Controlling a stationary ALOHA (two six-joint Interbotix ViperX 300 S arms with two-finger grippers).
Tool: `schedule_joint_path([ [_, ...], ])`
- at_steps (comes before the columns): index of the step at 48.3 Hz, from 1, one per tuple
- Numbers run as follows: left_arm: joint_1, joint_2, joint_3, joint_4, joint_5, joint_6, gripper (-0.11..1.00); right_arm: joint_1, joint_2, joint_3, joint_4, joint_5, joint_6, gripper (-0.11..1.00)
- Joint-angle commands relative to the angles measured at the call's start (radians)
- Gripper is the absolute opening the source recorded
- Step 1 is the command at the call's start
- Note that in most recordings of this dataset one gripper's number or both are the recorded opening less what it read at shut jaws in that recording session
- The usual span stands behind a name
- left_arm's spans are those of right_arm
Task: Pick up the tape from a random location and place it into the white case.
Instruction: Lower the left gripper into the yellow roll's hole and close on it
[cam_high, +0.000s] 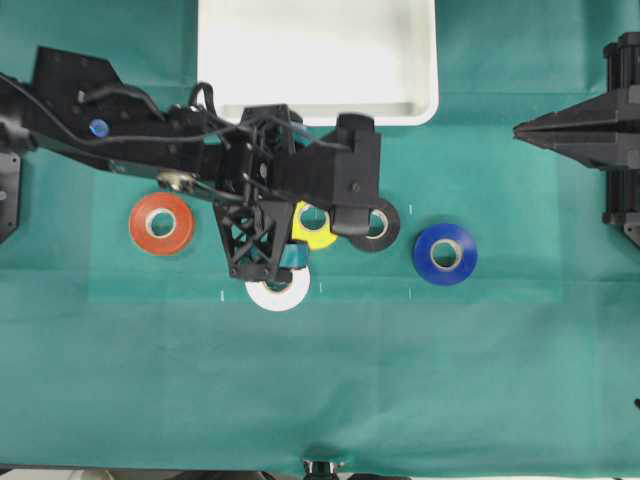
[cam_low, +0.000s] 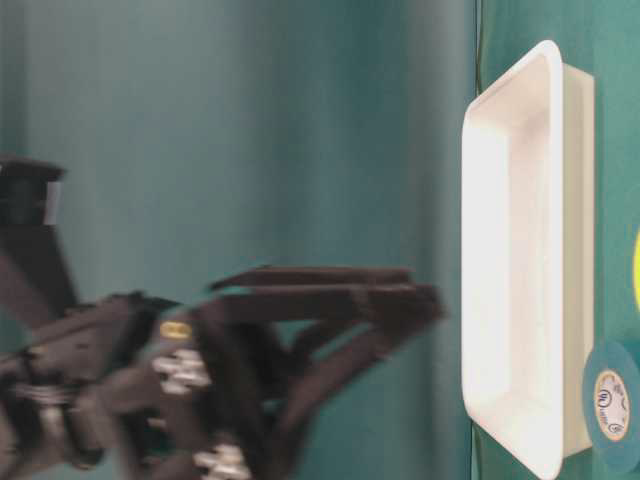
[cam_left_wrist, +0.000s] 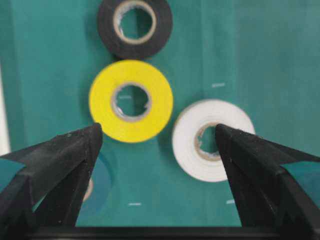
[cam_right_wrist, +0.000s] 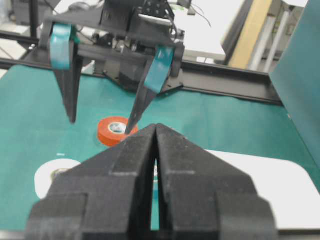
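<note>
The left gripper (cam_left_wrist: 159, 145) is hovering wide open, empty, over the bright yellow ring-shaped tape roll (cam_left_wrist: 131, 101); grasping and carrying toward twelve o'clock into the shallow white plastic case (cam_high: 318, 60) are remaining.

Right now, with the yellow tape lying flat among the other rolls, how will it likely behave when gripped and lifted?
The tape is a wound ring on a cardboard core, so probably stiff and light. It lies flat, so it is unlikely to roll unless tipped on edge. The white roll and black roll sit close, so the open left end effector may nudge them.
</note>
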Motion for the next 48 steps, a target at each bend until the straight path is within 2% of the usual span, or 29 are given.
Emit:
schedule_joint_path([
  [1, -0.009, 0.002, 0.02, 0.002, -0.02, -0.011, 0.99, 0.002, 0.006, -0.028, 0.0, 0.0, 0.002, 0.0],
  [11, -0.025, 0.038, 0.051, 0.005, -0.075, -0.051, 0.99, 0.002, 0.006, -0.028, 0.0, 0.008, 0.0, 0.0],
  [48, -0.031, 0.153, 0.084, 0.005, -0.21, -0.051, 0.99, 0.002, 0.018, -0.025, 0.0, 0.006, 0.0, 0.0],
])
